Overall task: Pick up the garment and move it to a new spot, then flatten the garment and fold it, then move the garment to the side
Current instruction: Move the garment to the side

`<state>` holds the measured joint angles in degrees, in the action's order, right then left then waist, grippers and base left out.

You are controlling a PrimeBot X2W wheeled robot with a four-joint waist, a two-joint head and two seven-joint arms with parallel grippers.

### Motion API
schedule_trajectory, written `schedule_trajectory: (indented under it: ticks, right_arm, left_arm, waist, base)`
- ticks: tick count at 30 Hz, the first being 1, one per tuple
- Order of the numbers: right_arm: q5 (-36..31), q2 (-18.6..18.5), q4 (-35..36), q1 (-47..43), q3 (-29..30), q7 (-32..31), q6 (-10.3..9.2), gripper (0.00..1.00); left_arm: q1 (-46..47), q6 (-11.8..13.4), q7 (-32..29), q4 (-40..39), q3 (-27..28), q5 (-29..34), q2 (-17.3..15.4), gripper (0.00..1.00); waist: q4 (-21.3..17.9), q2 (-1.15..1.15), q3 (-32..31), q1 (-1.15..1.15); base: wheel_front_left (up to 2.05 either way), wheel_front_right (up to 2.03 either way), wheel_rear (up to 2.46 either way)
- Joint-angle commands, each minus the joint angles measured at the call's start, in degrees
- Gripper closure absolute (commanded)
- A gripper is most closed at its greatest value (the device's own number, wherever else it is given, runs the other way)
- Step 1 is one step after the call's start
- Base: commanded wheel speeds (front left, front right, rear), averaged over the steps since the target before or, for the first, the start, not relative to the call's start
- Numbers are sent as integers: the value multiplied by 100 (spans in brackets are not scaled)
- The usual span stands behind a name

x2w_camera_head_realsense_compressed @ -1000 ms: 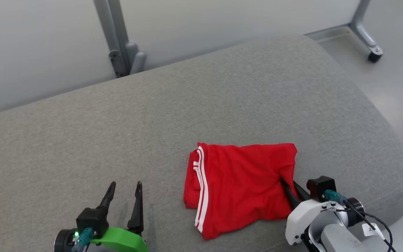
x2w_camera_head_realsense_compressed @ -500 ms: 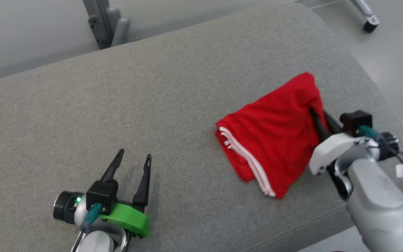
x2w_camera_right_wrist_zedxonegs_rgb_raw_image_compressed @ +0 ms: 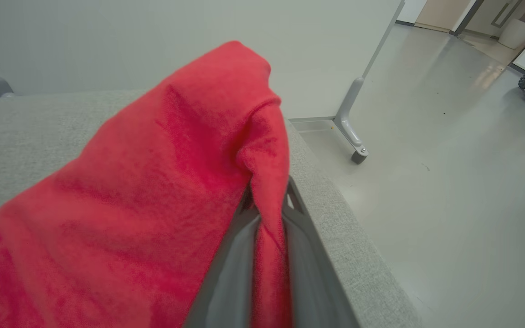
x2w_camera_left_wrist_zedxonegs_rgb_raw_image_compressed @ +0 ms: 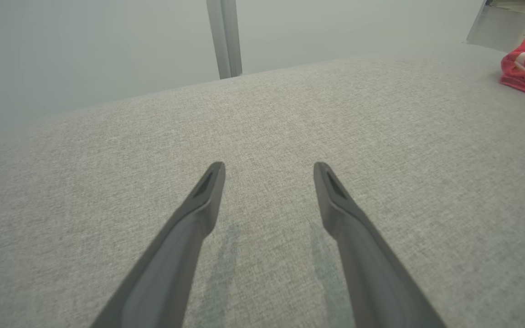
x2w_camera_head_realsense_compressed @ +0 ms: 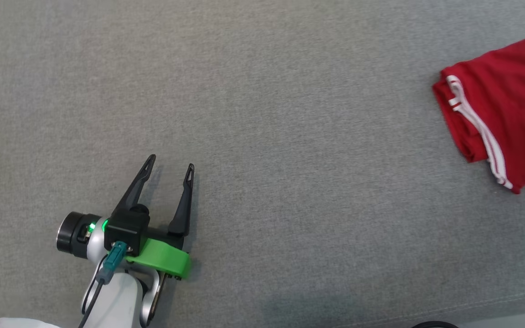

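Red garment (x2w_camera_right_wrist_zedxonegs_rgb_raw_image_compressed: 153, 182) pinched in right hand (x2w_camera_right_wrist_zedxonegs_rgb_raw_image_compressed: 269, 197); left hand (x2w_camera_head_realsense_compressed: 171, 162) wide — over grey cushion (x2w_camera_head_realsense_compressed: 290, 182).

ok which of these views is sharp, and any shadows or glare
Head view: even light, crisp weave on the sofa, sharp garment. Left wrist view: left gripper casts faint double shadows; far edge hazy. Right wrist view: garment and right gripper close, out of focus; mild glare on the floor.
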<state>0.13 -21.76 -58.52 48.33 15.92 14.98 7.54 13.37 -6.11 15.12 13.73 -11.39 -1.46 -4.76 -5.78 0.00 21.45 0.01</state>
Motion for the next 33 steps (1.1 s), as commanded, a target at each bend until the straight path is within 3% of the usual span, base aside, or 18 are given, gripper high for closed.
schedule_trajectory:
  ticks: [1,6,10,11,17,20,33]
  right_arm:
    - [-313,-255,-167,100,423,26,-11,100]
    - [-1064,-497,-414,-4,1439,26,-11,100]
    - [-1439,-558,-477,29,1847,26,-11,100]
    - [-1552,-571,-452,61,1952,26,-11,0]
    - [-2123,-581,-453,122,2436,26,-11,0]
    - [-2215,-436,-250,112,2306,26,-10,0]
    - [-684,475,1192,-558,-287,22,-10,0]
  left_arm:
    - [108,-10,2,-51,7,45,-22,0]
    - [126,28,2,-88,10,56,-9,0]
    - [135,30,2,-88,10,58,-11,0]
    - [143,25,2,-82,5,60,-13,0]
    - [182,4,2,-24,-36,65,0,0]
    - [140,13,2,38,-21,4,20,0]
    - [-333,115,2,344,252,-248,128,0]
  waist:
    - [701,0,686,-1]
    - [694,0,634,-1]
    - [641,0,603,-1]
    - [627,0,597,-1]
    - [602,0,468,-1]
    - [616,0,290,-1]
    - [478,0,-707,-1]
  base:
    - [0,0,0]
    - [0,0,0]
    - [0,0,0]
    - [0,0,0]
    - [0,0,0]
    - [0,0,0]
    - [0,0,0]
